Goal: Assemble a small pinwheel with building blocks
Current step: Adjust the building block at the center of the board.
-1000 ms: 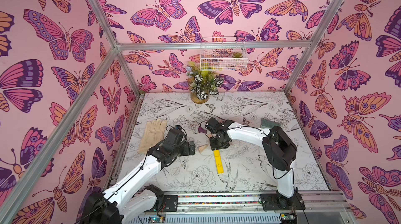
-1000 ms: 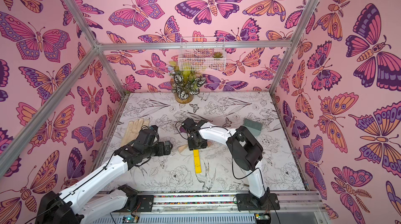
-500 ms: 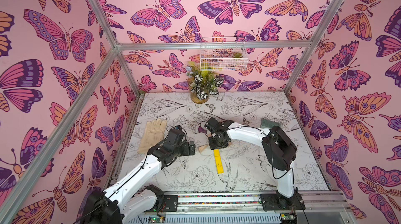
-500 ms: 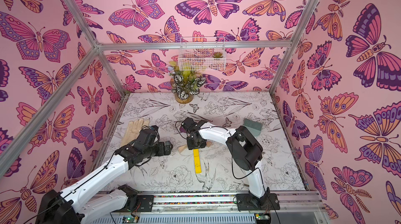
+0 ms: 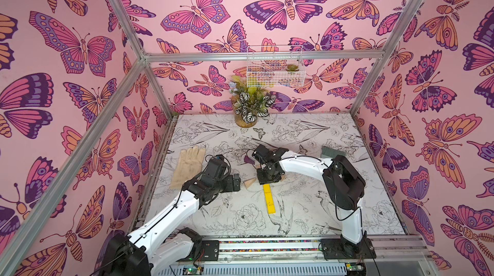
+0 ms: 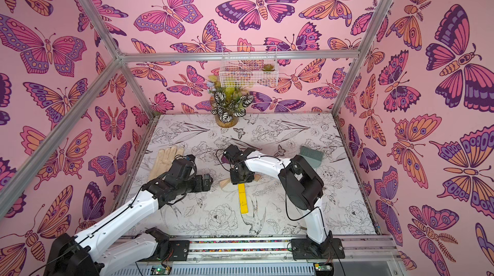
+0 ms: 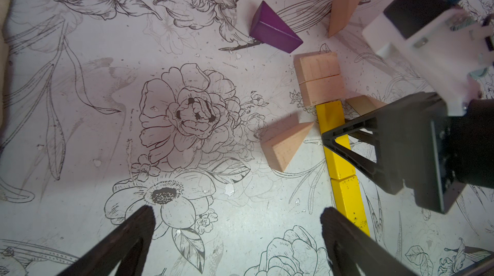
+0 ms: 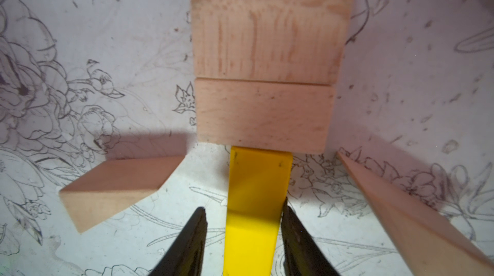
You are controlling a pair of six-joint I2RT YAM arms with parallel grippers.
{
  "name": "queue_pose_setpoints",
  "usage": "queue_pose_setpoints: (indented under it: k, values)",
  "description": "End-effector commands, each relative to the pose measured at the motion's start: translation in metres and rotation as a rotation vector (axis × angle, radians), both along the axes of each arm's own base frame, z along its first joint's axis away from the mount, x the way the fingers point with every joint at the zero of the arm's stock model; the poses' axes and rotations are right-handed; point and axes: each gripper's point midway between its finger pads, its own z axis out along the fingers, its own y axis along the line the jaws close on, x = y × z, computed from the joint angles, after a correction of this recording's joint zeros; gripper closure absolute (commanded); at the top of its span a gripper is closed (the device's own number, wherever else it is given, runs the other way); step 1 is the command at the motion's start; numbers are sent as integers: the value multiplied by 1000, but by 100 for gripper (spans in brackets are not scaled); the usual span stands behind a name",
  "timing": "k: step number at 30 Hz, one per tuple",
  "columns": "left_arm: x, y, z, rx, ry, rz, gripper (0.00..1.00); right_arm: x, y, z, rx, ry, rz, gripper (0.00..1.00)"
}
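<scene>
**R arm.** The right gripper [image 8: 242, 205] points straight down near the centre of the frame in both top views. Its jaws are partly closed astride a flat yellow rectangular bar [image 8: 256, 194].
- In the right wrist view one finger [image 8: 299, 234] lies against the bar's edge.
- A sliver of table shows between the other finger [image 8: 192, 234] and the bar.
- I cannot tell whether the bar is truly clamped.

**Pinwheel so far.**
- The gripped bar's far end butts against the pale wooden square centre [image 8: 264, 111], which is two rectangular pieces side by side, touching.
- A second yellow bar [image 7: 347, 202] lies end to end with the first.
- Together the two bars make the long yellow stem [image 5: 268, 198], which runs from the gripper toward the frame's lower edge.
- One pale wooden triangular wedge [image 8: 117, 189] lies near a stem-side corner of the square, just beside the stem but apart from it.
- Another wooden wedge [image 8: 401, 207] lies on the opposite side of the stem.
- A third wooden wedge [image 7: 342, 9] and the dark purple wedge [image 7: 275, 28] lie past the square's far side. They are apart from the square and from each other.

**L arm.** The left gripper [image 7: 236, 209] has its jaws spread wide with nothing between them. It hovers over the floral-print table [image 5: 307, 213], left of centre in both top views.

**Surroundings.**
- A beige glove [image 5: 188, 165] lies left of centre.
- A teal hand brush [image 5: 330, 151] lies right of centre.
- A potted plant [image 5: 250, 108] stands at the table's back edge.
- A white wire basket [image 5: 275, 71] hangs on the wall above the plant.
</scene>
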Motion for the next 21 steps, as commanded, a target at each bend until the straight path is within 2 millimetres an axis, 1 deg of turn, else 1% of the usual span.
queue_pose_setpoints:
  k: [1, 9, 12, 18, 21]
  values:
    - [-3, 3, -5, 6, 17, 5, 0, 7, 1, -3, -4, 1, 4, 52]
    - [-3, 3, -5, 6, 16, 7, 0, 7, 1, -2, -5, -3, 4, 52]
    - [-3, 4, -4, 5, 11, 7, 0, 9, 0, 7, 1, -26, 1, 50]
    - [-2, 4, -3, 7, 9, 8, 0, 13, -3, 33, 15, -80, 3, 48]
    - [-2, 3, -3, 3, 9, 7, 0, 12, -6, 38, 10, -84, 8, 48]
